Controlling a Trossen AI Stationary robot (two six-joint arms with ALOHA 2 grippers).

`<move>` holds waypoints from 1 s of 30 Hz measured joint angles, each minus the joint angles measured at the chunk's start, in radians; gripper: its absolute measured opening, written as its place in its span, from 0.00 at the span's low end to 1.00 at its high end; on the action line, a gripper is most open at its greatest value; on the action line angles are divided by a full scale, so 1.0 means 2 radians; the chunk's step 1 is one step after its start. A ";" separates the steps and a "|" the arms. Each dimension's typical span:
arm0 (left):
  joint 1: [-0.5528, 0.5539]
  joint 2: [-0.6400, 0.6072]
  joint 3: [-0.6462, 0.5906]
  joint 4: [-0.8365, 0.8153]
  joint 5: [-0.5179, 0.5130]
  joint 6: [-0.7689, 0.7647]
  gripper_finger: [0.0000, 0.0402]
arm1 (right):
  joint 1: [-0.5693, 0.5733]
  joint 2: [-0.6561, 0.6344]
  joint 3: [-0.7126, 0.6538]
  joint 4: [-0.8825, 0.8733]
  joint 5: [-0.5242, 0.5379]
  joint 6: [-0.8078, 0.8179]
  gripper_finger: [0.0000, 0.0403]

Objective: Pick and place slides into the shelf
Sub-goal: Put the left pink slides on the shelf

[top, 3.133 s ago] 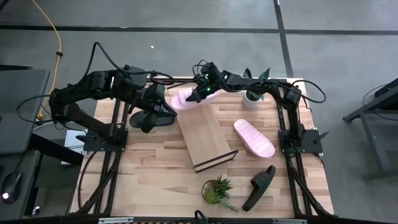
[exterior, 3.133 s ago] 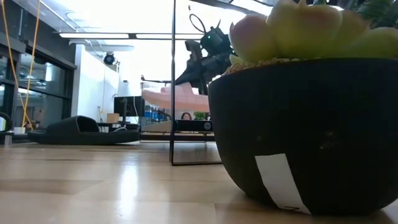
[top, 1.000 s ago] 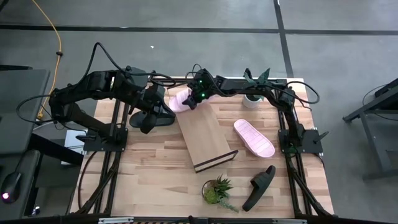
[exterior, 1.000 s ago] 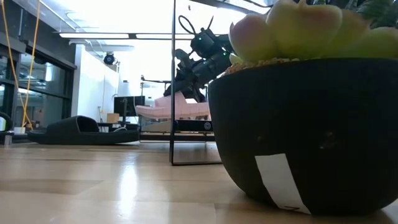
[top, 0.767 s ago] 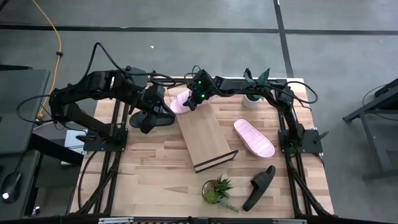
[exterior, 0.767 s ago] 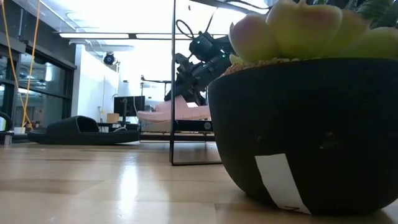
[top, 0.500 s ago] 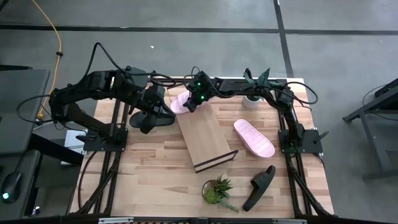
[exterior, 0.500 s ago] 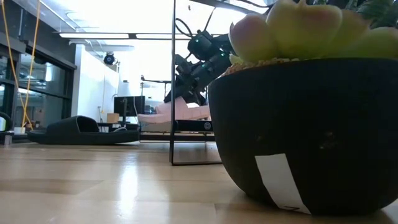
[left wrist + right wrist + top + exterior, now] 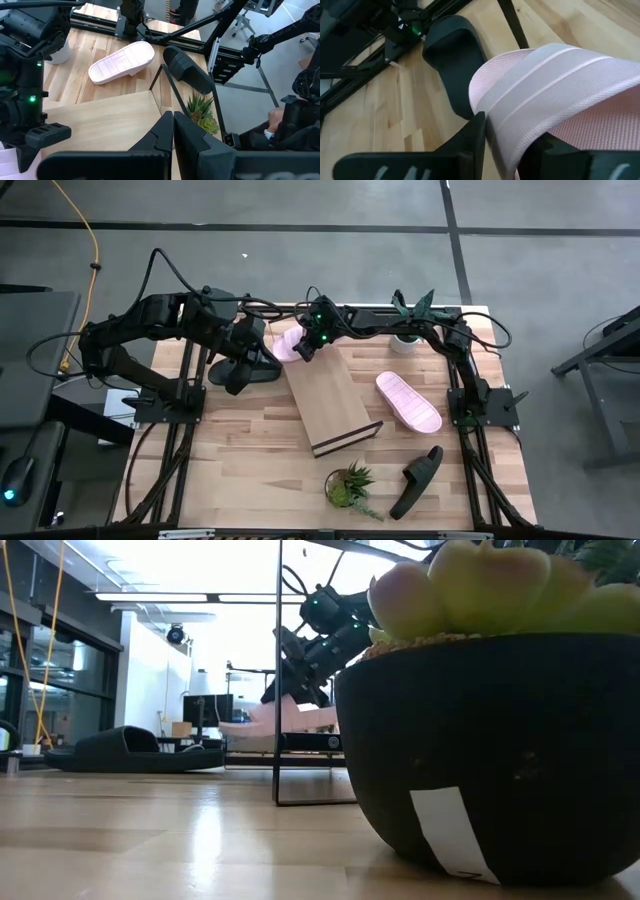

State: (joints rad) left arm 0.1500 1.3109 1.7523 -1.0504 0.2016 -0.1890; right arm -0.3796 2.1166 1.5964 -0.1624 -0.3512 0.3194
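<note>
My right gripper point(image 9: 312, 340) reaches along the far edge and is shut on a pale pink slide point(image 9: 289, 345), at the far end of the slanted shelf point(image 9: 331, 401). In the low view that slide point(image 9: 268, 718) hangs under my right gripper point(image 9: 305, 660). My left gripper point(image 9: 240, 362) is shut and empty, poised by a black slide point(image 9: 262, 370) lying sole-down on the table. A second pink slide point(image 9: 407, 402) lies right of the shelf. Another black slide point(image 9: 416, 480) lies near the near-right corner. My right gripper holds the pink slide by its wide strap point(image 9: 492, 112), the strap's edge pinched between the two fingers point(image 9: 472, 137). The fingers come slanting down from the table's right. The slide hangs tilted below them; whether it touches the shelf I cannot tell.
A potted plant point(image 9: 349, 485) stands near the table's near edge and fills the low view as a dark pot point(image 9: 480, 750). Another plant point(image 9: 408, 336) stands at the far edge under the right arm. The shelf's thin wire frame point(image 9: 278, 670) rises upright.
My right gripper has moved a little toward the table's left edge and down, carrying the pink slide with it. The slide now sits lower, near the shelf's far end. It stays held throughout.
</note>
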 joint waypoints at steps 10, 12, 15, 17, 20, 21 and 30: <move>0.000 0.000 0.000 0.000 0.000 0.000 0.01 | 0.004 -0.001 0.014 -0.040 0.012 -0.015 0.18; 0.000 0.000 0.000 0.000 0.000 0.000 0.01 | 0.004 -0.001 0.014 -0.037 0.007 -0.018 0.18; 0.000 0.000 0.000 0.000 0.000 0.000 0.01 | 0.002 -0.001 0.014 -0.031 0.002 -0.010 0.18; 0.000 0.000 0.000 0.000 0.000 0.000 0.01 | 0.002 -0.001 0.014 -0.021 0.001 -0.005 0.18; 0.000 0.000 0.000 -0.001 0.000 0.000 0.01 | 0.000 -0.001 0.014 -0.018 0.000 -0.001 0.18; 0.000 0.000 0.000 -0.001 0.000 0.000 0.01 | 0.000 -0.001 0.014 -0.012 -0.001 0.006 0.18; 0.000 0.000 0.000 -0.022 0.000 0.000 0.01 | -0.001 -0.001 0.014 0.011 -0.021 0.023 0.18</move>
State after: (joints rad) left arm 0.1498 1.3113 1.7527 -1.0942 0.2016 -0.1891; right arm -0.3813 2.1151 1.6238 -0.1395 -0.3931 0.3652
